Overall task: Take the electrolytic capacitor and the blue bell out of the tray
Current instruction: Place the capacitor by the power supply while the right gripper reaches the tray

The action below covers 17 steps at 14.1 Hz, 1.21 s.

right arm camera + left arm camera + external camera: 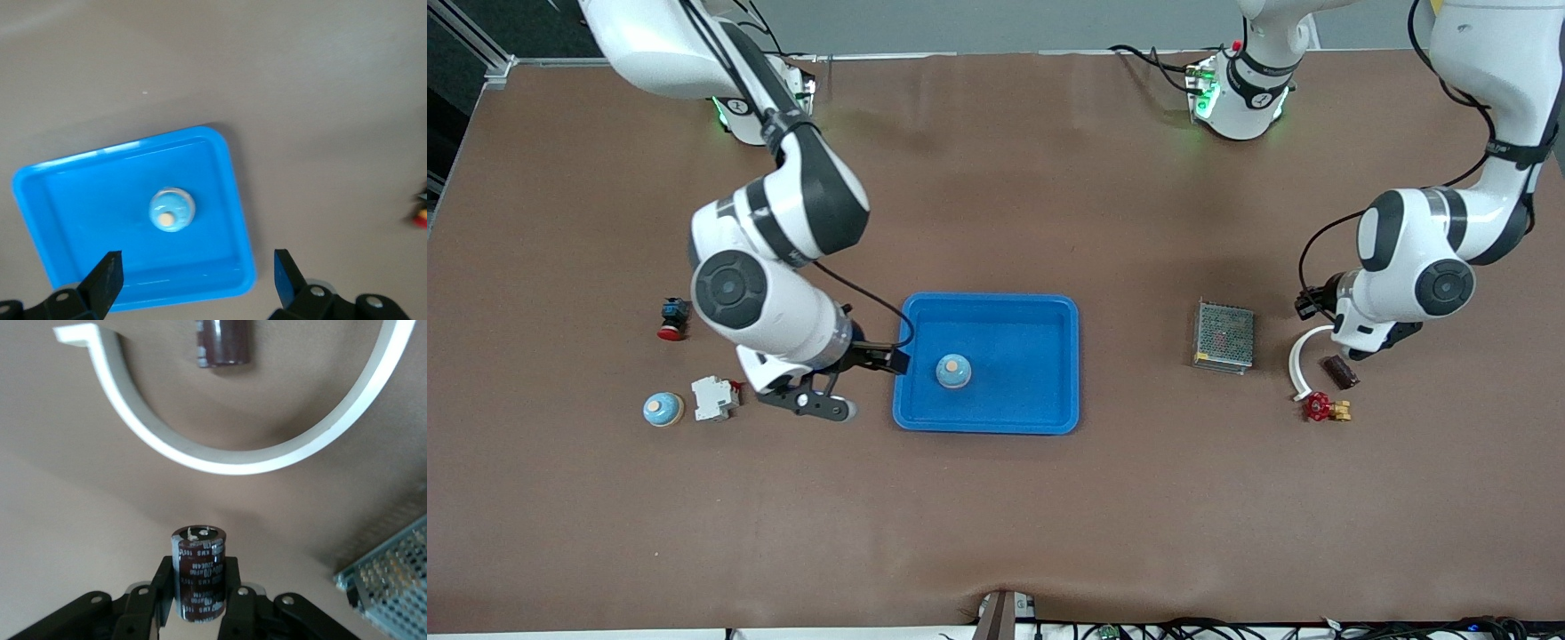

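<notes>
Left gripper (199,603): we see it clamped on a capacitor (198,573), held over the table beside the white curved piece (1299,360).
Left wrist view only: we read this grip here; in the front view the arm hides the held capacitor.
Held capacitor: dark brown cylinder, pale print, black top, upright between the fingers.
Second capacitor (1340,372): lying on the table inside the white curve.
Right gripper (197,280): fingers spread apart, nothing held, high above the blue tray's (1049,311) edge.
Bell (953,371): light blue dome, tan button, resting in the tray well below our right gripper.
Another bell (663,409): on the table, toward the right arm's end.
</notes>
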{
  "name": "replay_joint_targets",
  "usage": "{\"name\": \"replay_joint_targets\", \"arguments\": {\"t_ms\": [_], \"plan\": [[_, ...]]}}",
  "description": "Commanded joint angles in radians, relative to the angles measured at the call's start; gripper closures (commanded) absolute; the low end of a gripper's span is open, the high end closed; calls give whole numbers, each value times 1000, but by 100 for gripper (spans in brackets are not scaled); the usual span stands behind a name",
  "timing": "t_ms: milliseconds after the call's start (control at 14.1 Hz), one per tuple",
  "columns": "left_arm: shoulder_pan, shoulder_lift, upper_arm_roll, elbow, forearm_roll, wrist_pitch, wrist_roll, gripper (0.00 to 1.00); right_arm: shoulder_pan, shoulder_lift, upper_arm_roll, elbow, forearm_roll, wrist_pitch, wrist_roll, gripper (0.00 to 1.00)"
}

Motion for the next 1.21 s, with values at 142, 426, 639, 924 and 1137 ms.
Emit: {"name": "replay_joint_targets", "arguments": {"t_ms": [142, 426, 639, 924, 1137], "plan": [[-8, 43, -1, 4, -6, 40, -27, 100, 76, 59, -9, -2, 24, 143, 174, 0], [-65, 48, -1, 18, -1, 42, -130, 0, 125, 118, -9, -3, 23, 226, 262, 0], [-65, 41, -5, 82, -1, 25, -141, 0, 148, 148, -9, -5, 20, 257, 277, 0], [-66, 36, -42, 284, -3, -128, -139, 0, 153, 184, -11, -8, 3, 297, 277, 0], [-69, 42, -91, 483, -6, -277, -125, 0, 154, 191, -11, -38, -112, 286, 244, 0]]}}
